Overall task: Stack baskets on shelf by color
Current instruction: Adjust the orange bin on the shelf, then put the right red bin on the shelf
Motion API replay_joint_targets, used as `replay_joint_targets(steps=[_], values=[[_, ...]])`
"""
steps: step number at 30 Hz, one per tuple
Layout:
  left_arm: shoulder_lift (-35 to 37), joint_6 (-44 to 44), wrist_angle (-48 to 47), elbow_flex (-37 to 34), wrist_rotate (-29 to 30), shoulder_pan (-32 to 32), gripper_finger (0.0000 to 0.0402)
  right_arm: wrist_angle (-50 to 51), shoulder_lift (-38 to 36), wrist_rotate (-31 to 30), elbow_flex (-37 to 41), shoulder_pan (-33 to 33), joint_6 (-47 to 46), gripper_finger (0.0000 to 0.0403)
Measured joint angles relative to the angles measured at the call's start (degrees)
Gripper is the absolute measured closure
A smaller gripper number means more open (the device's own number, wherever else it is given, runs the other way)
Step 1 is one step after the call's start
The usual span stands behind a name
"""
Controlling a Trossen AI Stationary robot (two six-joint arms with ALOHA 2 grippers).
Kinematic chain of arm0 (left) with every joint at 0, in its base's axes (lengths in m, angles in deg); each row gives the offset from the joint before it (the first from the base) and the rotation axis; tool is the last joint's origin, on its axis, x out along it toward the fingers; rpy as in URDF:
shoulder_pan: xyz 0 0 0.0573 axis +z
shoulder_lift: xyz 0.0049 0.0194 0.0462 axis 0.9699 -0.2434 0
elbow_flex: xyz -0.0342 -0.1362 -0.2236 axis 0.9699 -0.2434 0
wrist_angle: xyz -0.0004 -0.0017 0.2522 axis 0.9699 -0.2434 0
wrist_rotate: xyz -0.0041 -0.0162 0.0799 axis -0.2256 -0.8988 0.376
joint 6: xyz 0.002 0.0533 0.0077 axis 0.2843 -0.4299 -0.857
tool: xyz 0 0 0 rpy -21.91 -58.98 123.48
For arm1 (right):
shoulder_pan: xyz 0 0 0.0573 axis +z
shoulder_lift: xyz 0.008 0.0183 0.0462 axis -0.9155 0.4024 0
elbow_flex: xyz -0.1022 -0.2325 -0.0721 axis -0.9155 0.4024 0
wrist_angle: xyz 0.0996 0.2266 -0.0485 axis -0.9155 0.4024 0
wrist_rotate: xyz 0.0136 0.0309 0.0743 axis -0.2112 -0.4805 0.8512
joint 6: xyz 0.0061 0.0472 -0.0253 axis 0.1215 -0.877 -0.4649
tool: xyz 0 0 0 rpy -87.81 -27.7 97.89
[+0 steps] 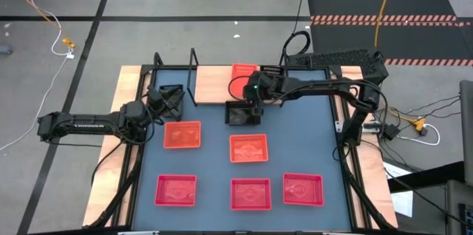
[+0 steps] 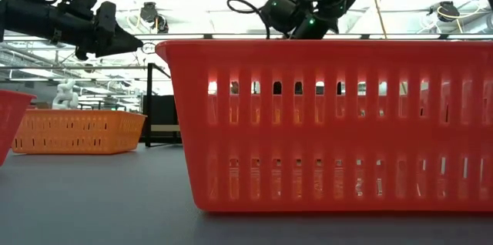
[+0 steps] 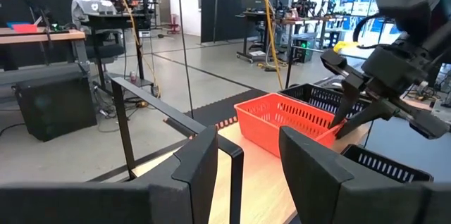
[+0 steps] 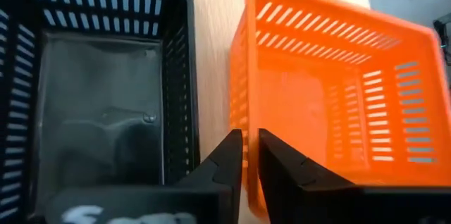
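Right tool (image 4: 250, 155) at the shelf (image 1: 214, 83), toward 12 o'clock on the desk (image 1: 207, 161), fingers pinching the near wall of an orange basket (image 4: 331, 97); a black basket (image 4: 99, 97) sits just beside it. Left tool (image 1: 168, 100) hovers at 10 o'clock, fingers spread, empty. Five reddish baskets (image 1: 251, 148) lie across the desk's middle and 6 o'clock edge.
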Motion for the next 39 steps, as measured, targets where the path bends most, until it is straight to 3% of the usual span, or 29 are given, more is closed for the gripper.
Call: replay_joint_targets(steps=[10, 18, 25, 29, 32, 39], values=[[0.02, 0.09, -0.08, 0.00, 0.02, -0.02, 0.0250, 0.33, -3.23, 3.14, -0.02, 0.00, 0.63, 0.0367], [0.02, 1.10, -0.73, 0.00, 0.00, -0.02, 0.0250, 7.98, -10.43, 2.99, -0.02, 3.37, -10.16, 0.0367], [0.00, 4.73, -3.80, 0.00, -3.08, -0.02, 0.0250, 16.09, -19.19, 3.02, 3.01, 13.22, -41.15, 0.0367], [0.02, 6.33, -3.97, 0.00, -5.73, 0.00, 0.0250, 15.13, -21.20, 8.42, 8.49, 20.20, -60.30, 0.0367], [0.01, 6.30, -3.60, 0.00, -6.25, 0.00, 0.0250, 15.17, -21.39, 13.00, 10.01, 26.00, -69.38, 0.0367], [0.02, 0.16, 2.55, 0.00, -6.27, 0.00, 0.0250, 17.82, -18.40, 13.13, 9.01, 38.96, -93.42, 0.0367]])
